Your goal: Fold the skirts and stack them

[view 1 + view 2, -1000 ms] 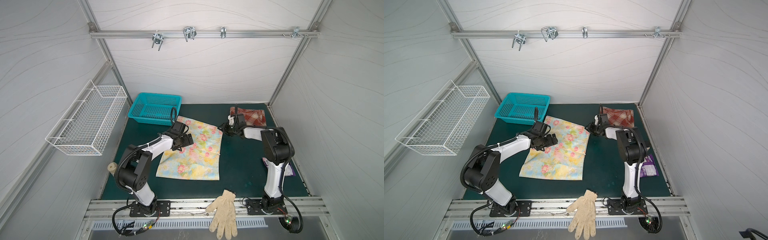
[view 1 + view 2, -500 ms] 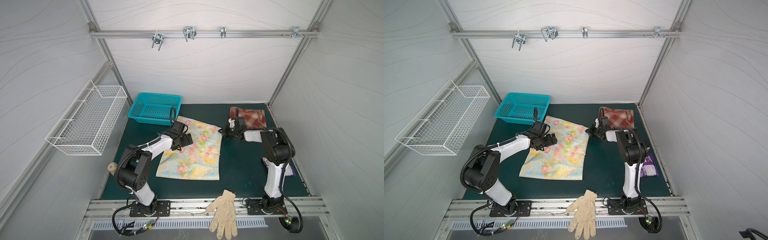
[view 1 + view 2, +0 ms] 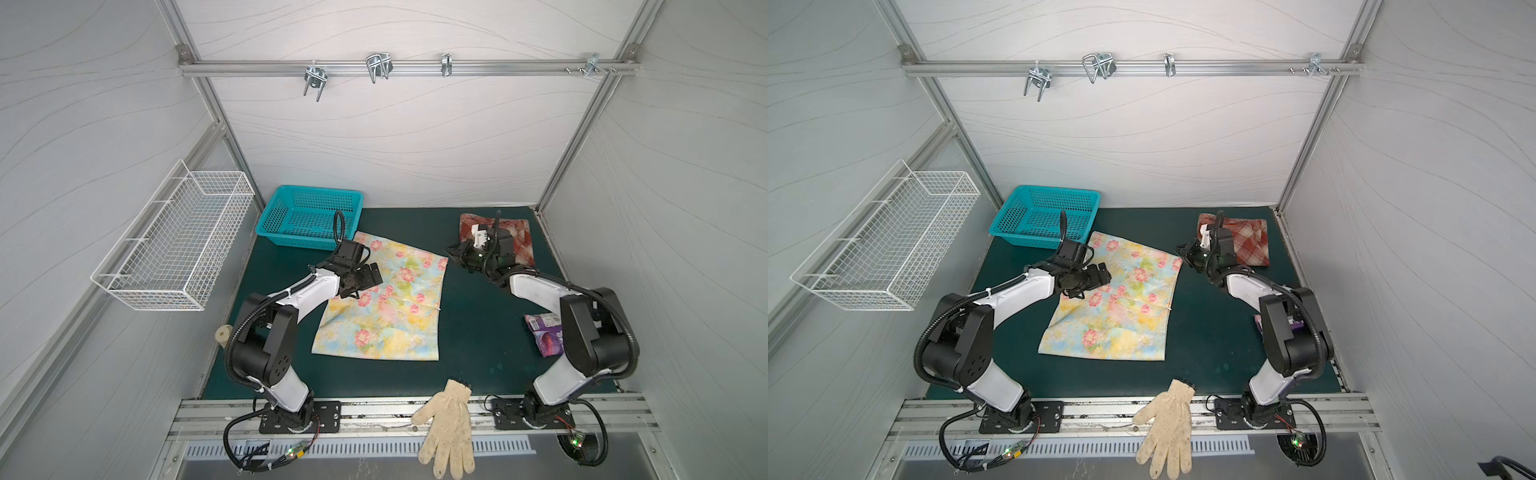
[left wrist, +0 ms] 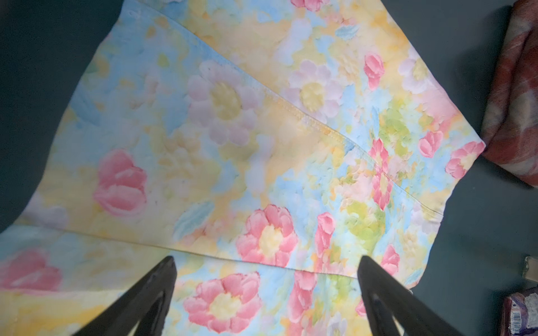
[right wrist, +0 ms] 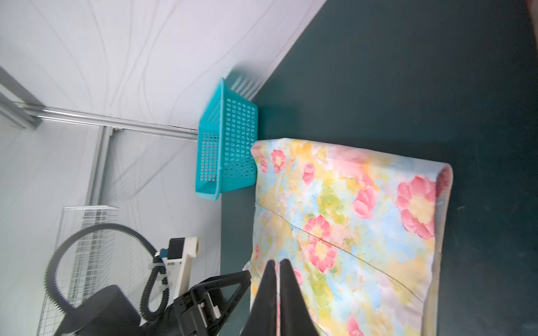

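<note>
Here, a dark green mat (image 3: 478, 332) floors a white-walled booth, and a metal rail (image 3: 498, 68) with hooks crosses the back wall. The floral skirt (image 3: 386, 316) lies spread flat mid-mat and serves as the reference.

- **Teal basket** (image 3: 307, 220): just beside its far left corner.
- **Wire basket** (image 3: 174, 245): well to its left, on the side wall.
- **Plaid skirt** (image 3: 521, 241): folded, beyond its far right corner, apart from it.
- **Purple packet** (image 3: 544, 336): to its right, partly hidden by an arm.
- **Glove** (image 3: 449, 419): past its near edge, across the front frame.
- **Left gripper** (image 4: 266, 279): over its left part, jaws spread wide and empty.
- **Right gripper** (image 5: 276, 261): at its far right corner, jaws closed to a slit. They pinch no cloth.
</note>
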